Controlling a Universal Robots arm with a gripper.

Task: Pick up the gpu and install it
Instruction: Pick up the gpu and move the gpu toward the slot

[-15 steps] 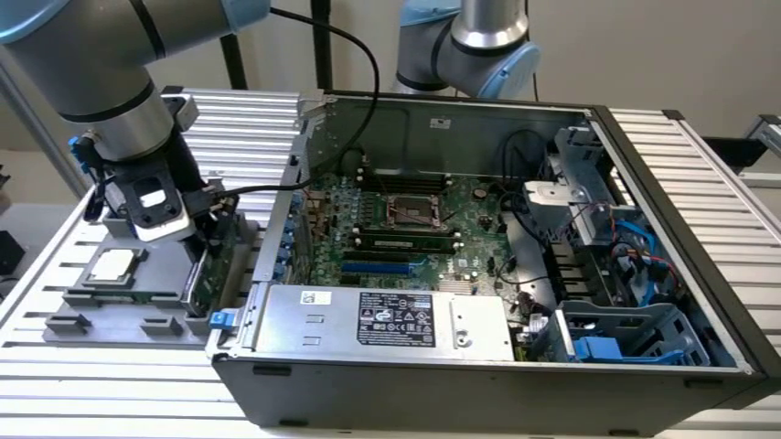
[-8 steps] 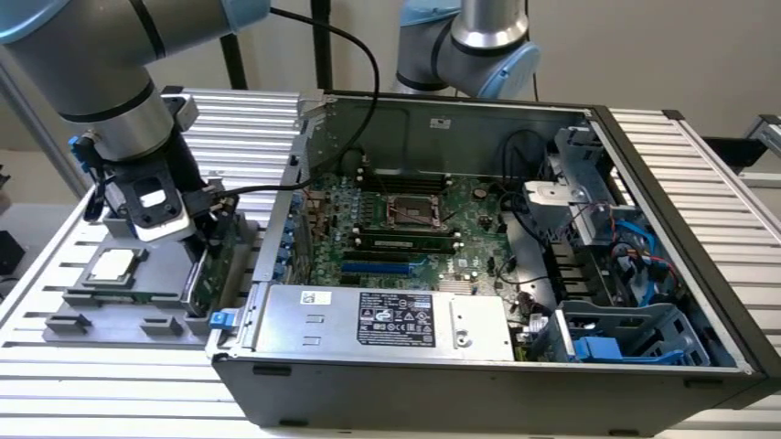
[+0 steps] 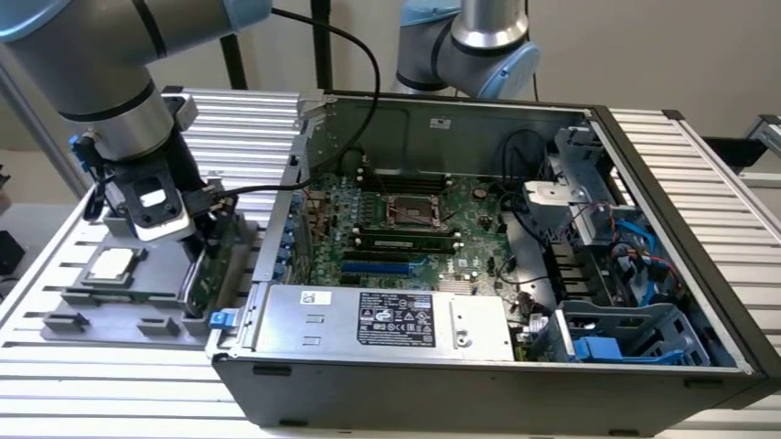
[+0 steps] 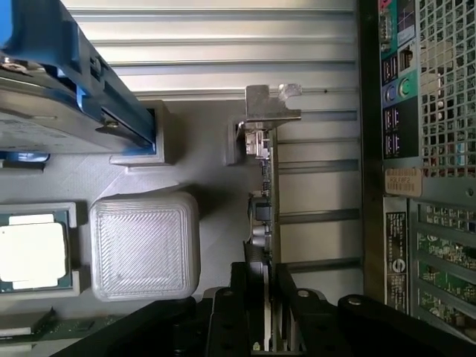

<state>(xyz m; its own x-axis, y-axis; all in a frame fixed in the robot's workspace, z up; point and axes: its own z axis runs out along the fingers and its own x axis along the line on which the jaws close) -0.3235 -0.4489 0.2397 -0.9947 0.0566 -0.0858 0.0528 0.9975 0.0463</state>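
The gpu (image 4: 265, 186) stands on edge in the grey holder tray (image 3: 73, 311), at the exterior view's left of the open PC case (image 3: 659, 183). In the wrist view I see it edge-on, its silver end bracket (image 4: 271, 104) at the far end by a slot of the tray. In the exterior view its green board (image 3: 197, 270) shows below the wrist. My gripper (image 4: 265, 301) is down over the card's near end, one black finger on each face, shut on it. The motherboard (image 3: 403, 219) lies bare inside the case, with a blue slot (image 3: 384, 268).
On the tray are a square silver processor chip (image 3: 110, 265), a silver hard drive with blue rails (image 4: 67, 82) and a ribbed grey block (image 4: 145, 245). The case's rear panel (image 4: 416, 149) stands close beside the card. A second arm (image 3: 470, 46) hangs behind the case.
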